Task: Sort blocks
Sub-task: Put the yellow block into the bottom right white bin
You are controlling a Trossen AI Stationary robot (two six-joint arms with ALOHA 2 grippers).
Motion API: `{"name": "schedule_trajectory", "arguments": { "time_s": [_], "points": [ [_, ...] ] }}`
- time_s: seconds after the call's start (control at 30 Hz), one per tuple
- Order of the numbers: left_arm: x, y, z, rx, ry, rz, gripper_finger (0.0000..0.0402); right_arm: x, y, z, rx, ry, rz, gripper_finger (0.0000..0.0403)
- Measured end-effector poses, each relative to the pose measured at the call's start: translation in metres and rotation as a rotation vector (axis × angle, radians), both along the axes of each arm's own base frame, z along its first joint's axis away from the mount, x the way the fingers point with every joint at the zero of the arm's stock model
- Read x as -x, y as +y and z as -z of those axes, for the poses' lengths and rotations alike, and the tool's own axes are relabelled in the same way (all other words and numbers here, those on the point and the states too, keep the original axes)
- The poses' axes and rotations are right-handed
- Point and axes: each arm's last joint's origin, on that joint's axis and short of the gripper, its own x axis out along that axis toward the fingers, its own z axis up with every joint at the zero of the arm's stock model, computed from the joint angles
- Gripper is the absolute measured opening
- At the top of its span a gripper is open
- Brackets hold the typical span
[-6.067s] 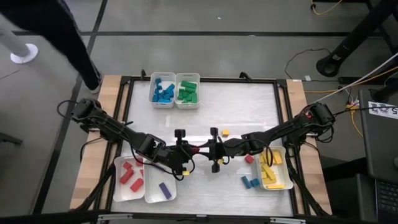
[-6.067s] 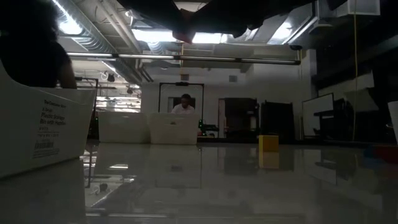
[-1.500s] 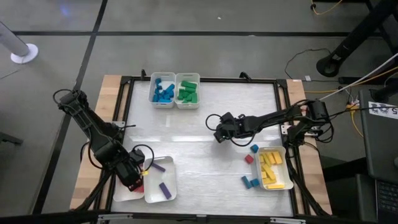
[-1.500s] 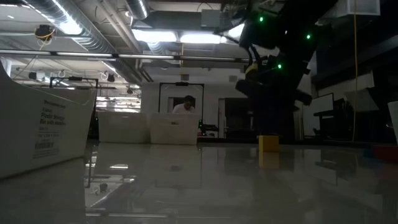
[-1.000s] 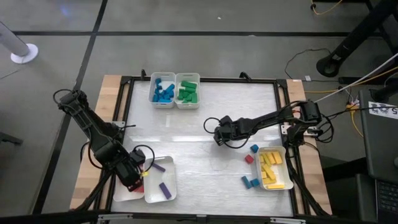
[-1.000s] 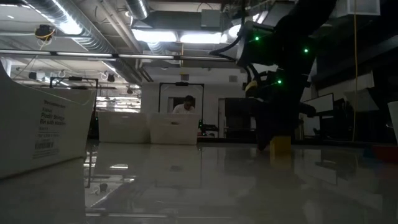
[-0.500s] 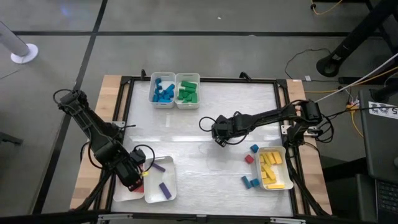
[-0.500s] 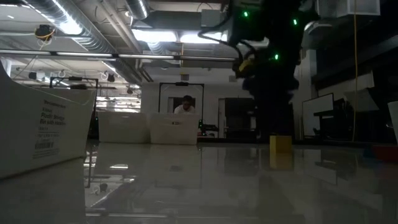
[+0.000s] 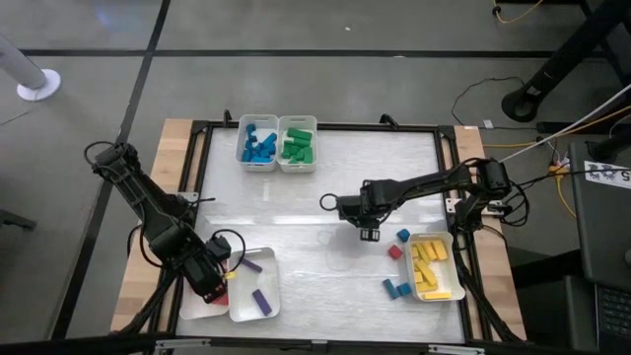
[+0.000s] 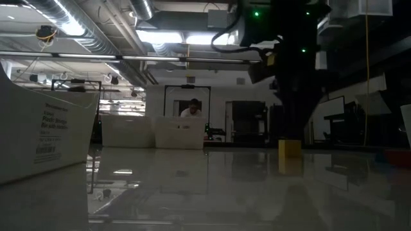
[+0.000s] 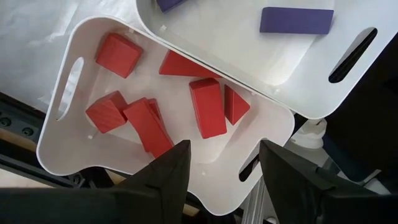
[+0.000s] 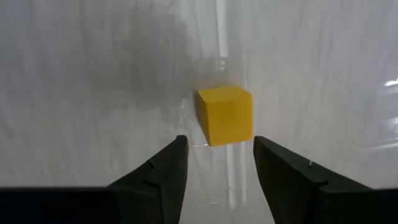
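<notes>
A yellow cube point(image 12: 225, 115) rests flat on the white table point(image 9: 296, 197); it also shows in the low view point(image 10: 289, 148). In the high view my right gripper point(image 9: 368, 233) hides it. That gripper point(image 12: 216, 168) hangs over the cube, open, pointing down, with a fingertip to either side of it and clear of it. My left gripper point(image 9: 210, 283) stands open over the near-left tray point(image 11: 74, 43) of red blocks point(image 11: 207, 107), holding nothing point(image 11: 221, 180). Loose blocks lie near the right tray: a blue one point(image 9: 403, 236), a red one point(image 9: 394, 251) and two more blue ones point(image 9: 396, 289).
Trays of blue blocks point(image 9: 258, 143) and green blocks point(image 9: 297, 143) stand at the far edge. A tray with purple blocks point(image 9: 258, 296) overlaps the red tray at the near left. A tray of yellow blocks point(image 9: 432, 266) is at the near right. The table's middle is bare but for the yellow cube.
My right gripper has swung round over the yellow cube, shifting a little toward the table's right and far edges, and stays open. The cube has kept its place.
</notes>
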Motion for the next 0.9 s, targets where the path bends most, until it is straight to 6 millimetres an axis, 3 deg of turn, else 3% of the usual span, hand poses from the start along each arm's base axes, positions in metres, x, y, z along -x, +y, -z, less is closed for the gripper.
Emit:
{"name": "schedule_trajectory", "arguments": {
  "time_s": [0.9],
  "points": [
    [0.000,0.000,0.000,-0.008,-0.013,0.054,0.0180,0.009,-0.005,0.034,0.010,-0.030,-0.073,0.0180]
  ]
}}
